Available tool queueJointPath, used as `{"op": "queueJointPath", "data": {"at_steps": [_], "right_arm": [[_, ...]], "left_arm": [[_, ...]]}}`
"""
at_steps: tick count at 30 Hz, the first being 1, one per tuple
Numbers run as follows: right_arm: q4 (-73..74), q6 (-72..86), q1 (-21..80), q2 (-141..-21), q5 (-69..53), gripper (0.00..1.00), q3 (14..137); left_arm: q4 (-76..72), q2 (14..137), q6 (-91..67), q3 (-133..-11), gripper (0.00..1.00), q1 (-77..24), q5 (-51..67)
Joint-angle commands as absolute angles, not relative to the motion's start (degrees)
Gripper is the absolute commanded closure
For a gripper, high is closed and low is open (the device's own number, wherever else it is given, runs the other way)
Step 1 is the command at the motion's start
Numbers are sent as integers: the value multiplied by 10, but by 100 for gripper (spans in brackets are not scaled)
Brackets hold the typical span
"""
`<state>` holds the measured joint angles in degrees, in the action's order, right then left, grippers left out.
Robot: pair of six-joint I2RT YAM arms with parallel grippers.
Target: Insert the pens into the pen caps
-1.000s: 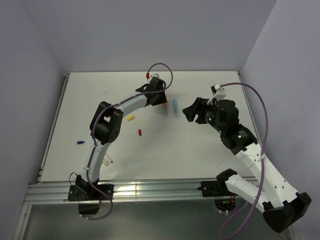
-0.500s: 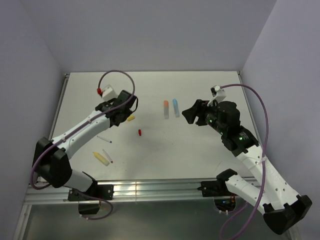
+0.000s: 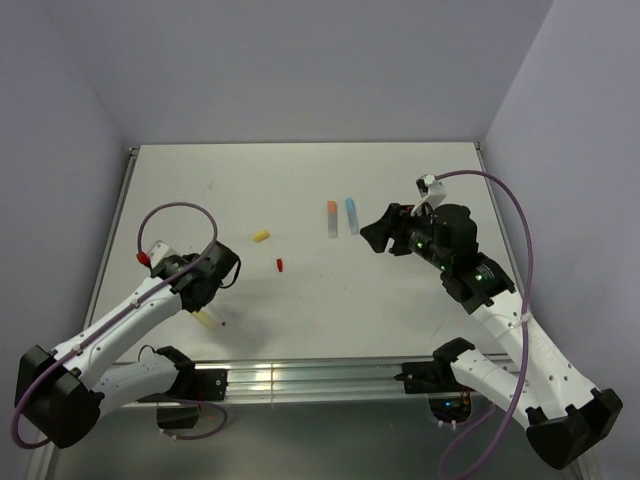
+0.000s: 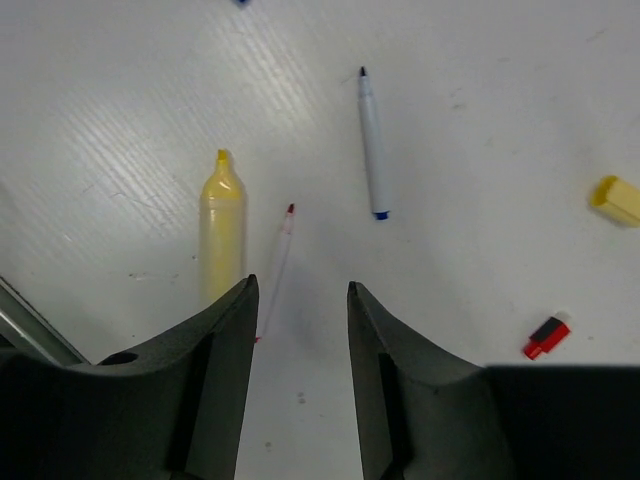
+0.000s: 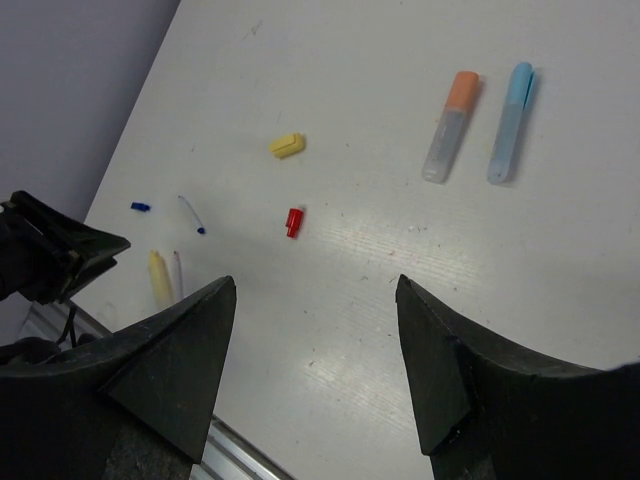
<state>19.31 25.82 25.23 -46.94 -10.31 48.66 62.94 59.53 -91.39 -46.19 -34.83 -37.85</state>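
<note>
- I read the left pincer (image 4: 300,285) open and empty, over the thin white red-tipped pen (image 4: 277,265) at lower centre.
- Right pincer (image 5: 315,285): open, empty.
- Small red plastic cap (image 4: 546,336) lies lower right on the white table (image 4: 480,60).

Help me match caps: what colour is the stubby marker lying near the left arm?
The marker is yellow, tip and body; clearest in the left wrist view.

site: probably lab | cue: white table (image 3: 400,300) — plain walls (image 3: 300,70), aluminium rail (image 3: 300,378)
</note>
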Motion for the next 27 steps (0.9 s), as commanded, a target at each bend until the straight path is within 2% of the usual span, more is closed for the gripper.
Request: {"op": "queueJointPath", "data": {"at_steps": [1,12,27], "right_arm": [[172,249,249,-459,-107,27,486],[172,248,249,-455,-102,27,480],[172,247,249,-456,-98,27,476]], "left_arm": [[628,604,-940,-426,54,-338,-383],[518,593,-814,-359,54,-220,-337],[468,633,-781,-331,56,-182,-311]]}}
